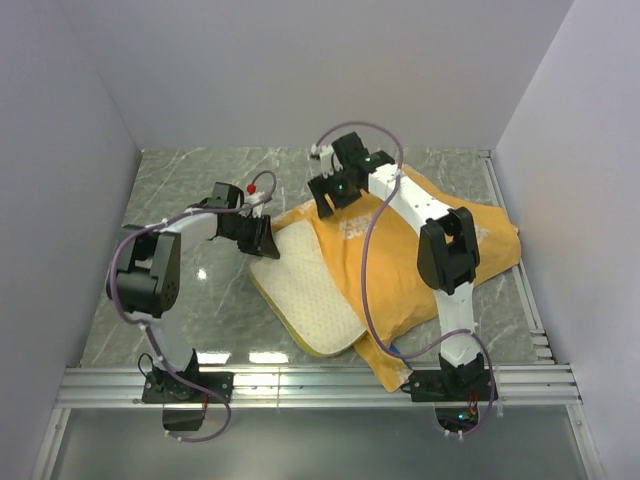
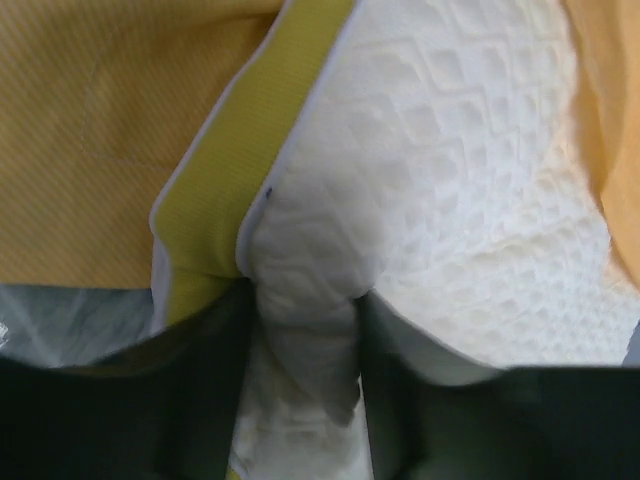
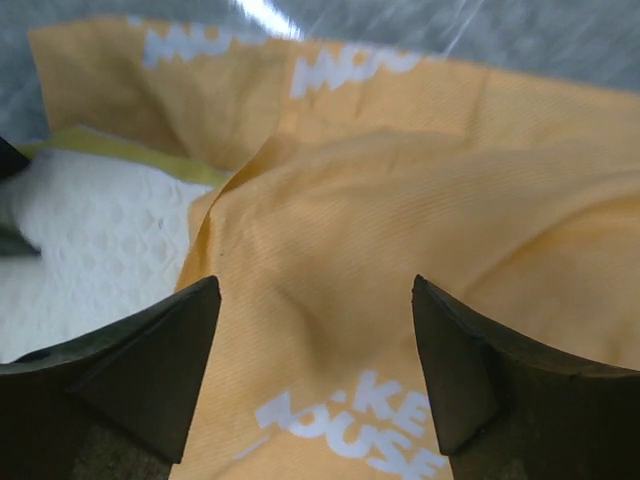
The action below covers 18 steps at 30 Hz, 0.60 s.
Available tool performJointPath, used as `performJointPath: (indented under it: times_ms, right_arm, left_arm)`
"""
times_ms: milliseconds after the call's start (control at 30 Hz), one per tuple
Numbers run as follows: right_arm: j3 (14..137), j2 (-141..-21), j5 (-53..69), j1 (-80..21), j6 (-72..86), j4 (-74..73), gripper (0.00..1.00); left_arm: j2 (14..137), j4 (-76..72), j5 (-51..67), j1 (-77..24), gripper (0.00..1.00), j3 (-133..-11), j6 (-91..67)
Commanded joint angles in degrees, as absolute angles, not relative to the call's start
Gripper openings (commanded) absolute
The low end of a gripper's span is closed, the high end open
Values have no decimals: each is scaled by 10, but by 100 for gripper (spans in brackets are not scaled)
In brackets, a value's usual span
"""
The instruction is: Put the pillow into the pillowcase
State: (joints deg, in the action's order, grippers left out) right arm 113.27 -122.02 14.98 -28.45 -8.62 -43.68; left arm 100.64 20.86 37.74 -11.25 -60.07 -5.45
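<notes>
Only the left wrist view shows the grip: left gripper (image 2: 305,340) is clamped on a corner of the pillow (image 2: 450,180), with quilted fabric bunched between the jaws. Top view places that at the pillow's far corner, on the table (image 1: 190,190) left of centre. Right wrist view: right gripper (image 3: 315,370) has its jaws spread wide, hovering over the pillowcase (image 3: 450,230), orange-yellow side up, holding nothing. Count: one pillow, one pillowcase, two arms. The cloth's edge laps over the pillow's right side; how far in it goes is hidden. The right arm covers the mid pillowcase from above. White lettering is cut off.
</notes>
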Motion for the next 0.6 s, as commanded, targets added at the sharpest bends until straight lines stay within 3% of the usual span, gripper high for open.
performJointPath:
  times_ms: [0,33,67,100,167,300,333,367,400,433,467,533,567]
  right_arm:
    - [1060,-1231,213,-284,-87,-475,74]
    - [1041,-1227,222,-283,-87,-476,68]
    - [1000,-1216,249,-285,-86,-479,55]
    - [977,-1208,266,-283,-84,-479,48]
    - [907,-1174,308,-285,-70,-469,40]
    - [833,-1101,452,-291,-47,-448,45]
    - [831,-1087,469,-294,-46,-448,49]
    - [844,-1067,472,-294,-45,-453,63]
    - [857,-1059,439,-290,-43,-454,69]
    - [868,-1045,418,-287,-42,-454,72]
    - [890,-1040,391,-283,-43,-450,76]
    - [910,-1030,298,-267,-47,-429,80]
    - [938,-1034,274,-262,-51,-425,82]
  left_arm:
    - [1072,261,345,-111,37,-661,-25]
    - [1078,278,330,-97,29,-687,-6]
    - [1089,288,323,-88,10,-702,16]
    - [1095,297,315,-79,3,-736,30]
    - [1116,322,293,-50,0,-776,58]
    - [1157,375,304,-24,1,-891,98]
    - [1159,385,311,-24,1,-898,119]
    - [1158,394,327,-24,1,-901,127]
    - [1154,399,340,-24,7,-900,134]
    - [1150,409,359,-22,27,-897,149]
    - [1130,414,382,-21,37,-890,155]
    - [1074,404,421,-19,57,-853,170]
    - [1052,393,433,-19,62,-839,182]
